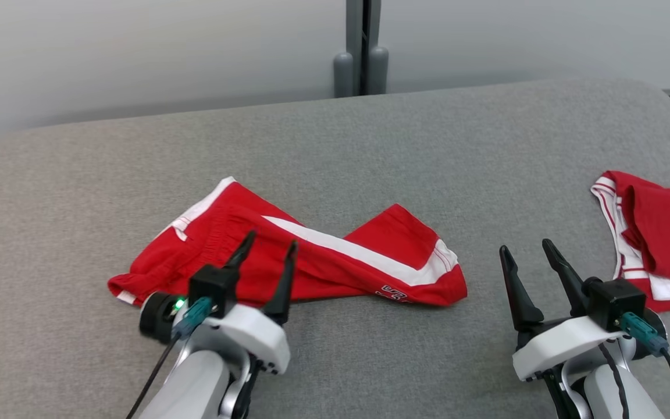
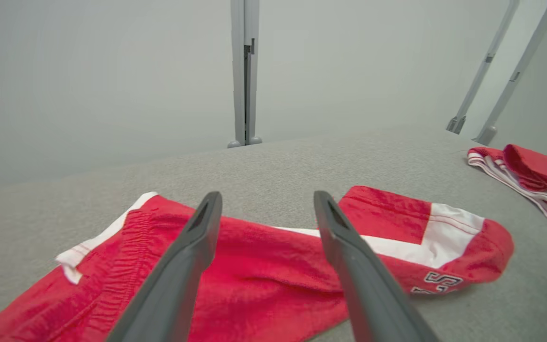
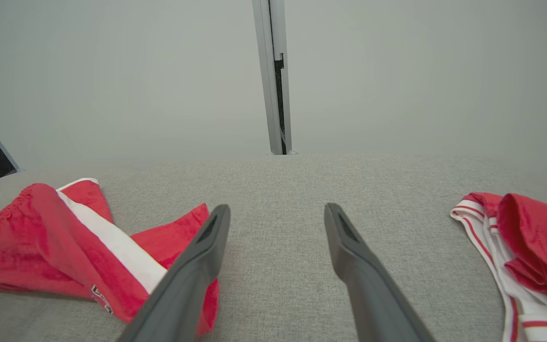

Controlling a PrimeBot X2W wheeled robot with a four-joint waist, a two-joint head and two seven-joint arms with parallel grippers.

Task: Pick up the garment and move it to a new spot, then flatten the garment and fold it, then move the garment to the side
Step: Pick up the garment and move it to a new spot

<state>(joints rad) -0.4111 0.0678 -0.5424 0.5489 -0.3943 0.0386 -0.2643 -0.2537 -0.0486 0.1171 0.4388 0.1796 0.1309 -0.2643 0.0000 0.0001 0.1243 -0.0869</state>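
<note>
Across the middle of the grey padded surface (image 1: 370, 145) lie the red shorts (image 1: 323, 256), rumpled and partly twisted. The gathered waistband is at their left end and a white-banded leg hem at their right, with a white stripe running between the two and dark lettering near the hem (too small to read). The left tool (image 1: 271, 240) hangs over the shorts' near edge towards the waistband end, its fingers spread well apart and holding nothing; they do not touch the cloth. The right tool (image 1: 526, 245) sits just right of the shorts' hem over bare upholstery, its fingers equally wide and empty. Farther right of the shorts lies a second red-and-white garment (image 1: 660, 233), well apart from them. Behind the shorts, past the far edge, stands a grey post (image 1: 362, 52).
</note>
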